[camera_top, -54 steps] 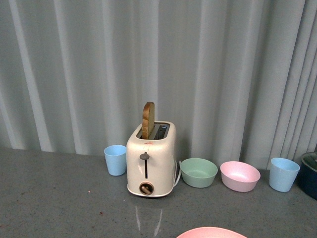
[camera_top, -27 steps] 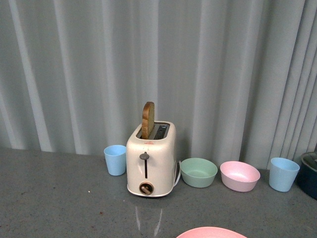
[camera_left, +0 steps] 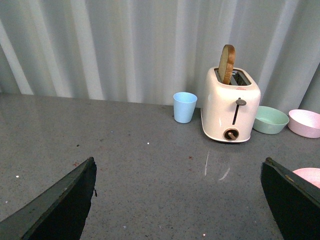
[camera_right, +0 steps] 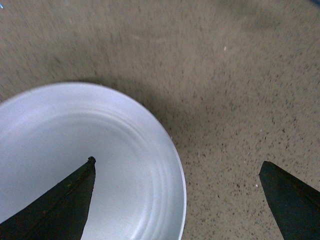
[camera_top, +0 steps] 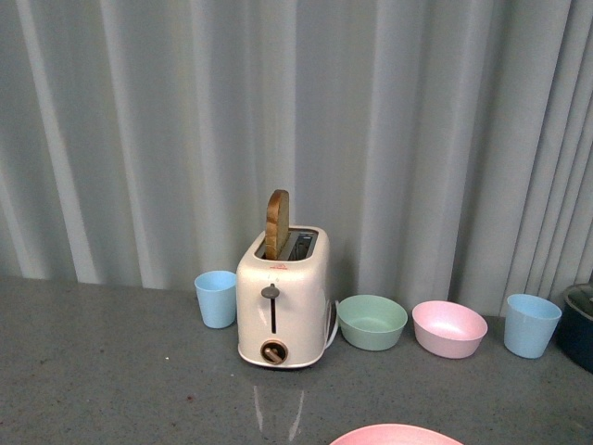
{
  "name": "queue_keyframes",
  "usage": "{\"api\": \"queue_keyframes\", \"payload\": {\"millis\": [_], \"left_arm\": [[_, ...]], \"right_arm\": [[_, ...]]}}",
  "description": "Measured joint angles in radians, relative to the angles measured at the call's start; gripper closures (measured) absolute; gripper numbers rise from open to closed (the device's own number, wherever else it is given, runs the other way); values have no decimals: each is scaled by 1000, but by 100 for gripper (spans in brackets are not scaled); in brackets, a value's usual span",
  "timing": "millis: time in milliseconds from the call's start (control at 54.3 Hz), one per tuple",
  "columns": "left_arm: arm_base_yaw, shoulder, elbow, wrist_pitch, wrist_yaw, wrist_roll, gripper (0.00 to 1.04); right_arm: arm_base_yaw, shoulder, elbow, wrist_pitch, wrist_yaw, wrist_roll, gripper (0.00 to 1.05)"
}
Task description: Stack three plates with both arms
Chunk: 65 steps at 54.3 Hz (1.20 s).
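Note:
A pink plate [camera_top: 394,434] shows only as a rim at the bottom edge of the front view, and as a sliver [camera_left: 307,175] beside one finger in the left wrist view. My left gripper [camera_left: 177,200] is open above bare grey tabletop, holding nothing. In the right wrist view a pale bluish-white plate [camera_right: 75,150] lies flat on the table. My right gripper [camera_right: 177,200] is open over its rim: one finger [camera_right: 60,205] is above the plate's inside, the other [camera_right: 290,200] above the table. No third plate is in view. Neither arm shows in the front view.
A cream toaster [camera_top: 282,298] with a slice of bread stands at the back of the table. Left of it is a light blue cup [camera_top: 216,298]. To its right come a green bowl [camera_top: 372,322], a pink bowl [camera_top: 449,328], another blue cup [camera_top: 532,325] and a dark pot [camera_top: 580,324]. A curtain hangs behind.

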Motion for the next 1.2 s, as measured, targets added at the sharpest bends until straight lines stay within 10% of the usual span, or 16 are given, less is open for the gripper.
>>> {"api": "queue_keyframes", "payload": {"millis": [995, 1198], "left_arm": [[0, 0, 0, 0, 0, 0, 7], [0, 0, 0, 0, 0, 0, 7]], "right_arm": [[-93, 320, 152, -198, -101, 20, 8], [-98, 324, 152, -193, -98, 27, 36]]}}
